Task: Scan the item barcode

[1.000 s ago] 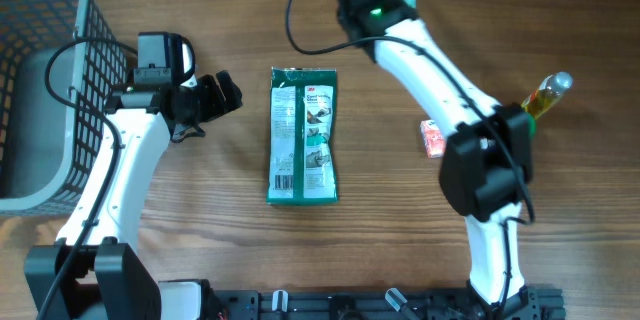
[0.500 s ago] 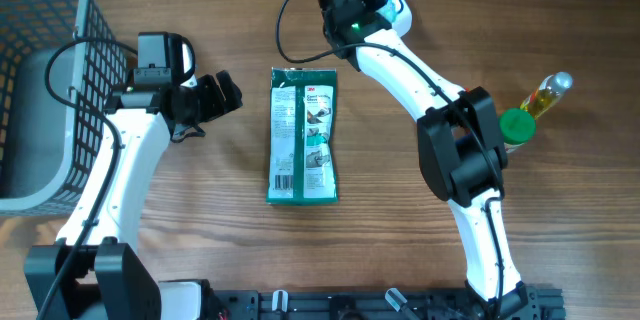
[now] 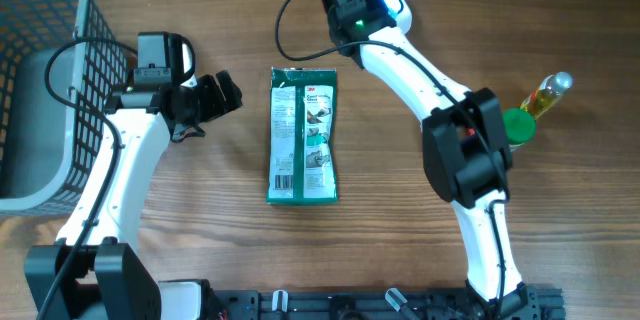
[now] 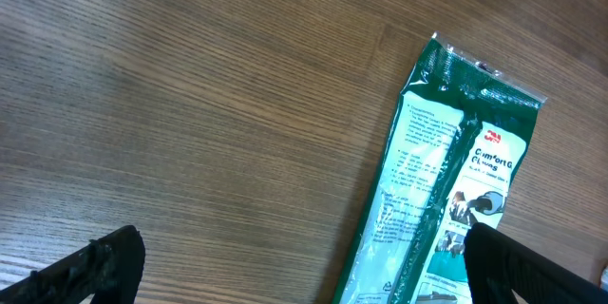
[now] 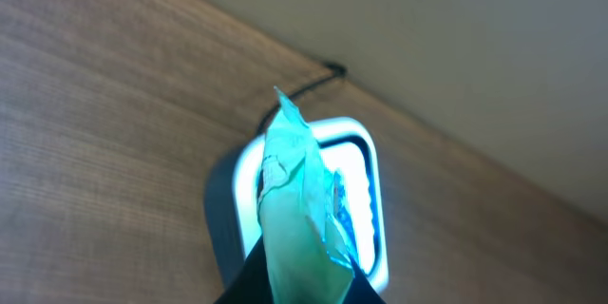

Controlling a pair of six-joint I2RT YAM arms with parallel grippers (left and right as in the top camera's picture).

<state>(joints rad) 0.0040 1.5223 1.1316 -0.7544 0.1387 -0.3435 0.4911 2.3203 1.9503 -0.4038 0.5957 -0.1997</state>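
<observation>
Far left on the table sits a grey basket (image 3: 25, 198). Right of it my left pincer (image 3: 224, 94) hangs wide open, near a flat green packet (image 3: 303, 137). Farther back, my right pincer (image 5: 299, 290) pinches a small thin packet (image 5: 296, 214) edge-up over the lit scanner (image 5: 376, 204). A green-capped bottle (image 3: 538, 102) lies far right.

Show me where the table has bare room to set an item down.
Bare wood lies between the green packet and the right arm, and below the bottle at the right edge. Crowded: the scanner at the far edge, the basket and left arm.
</observation>
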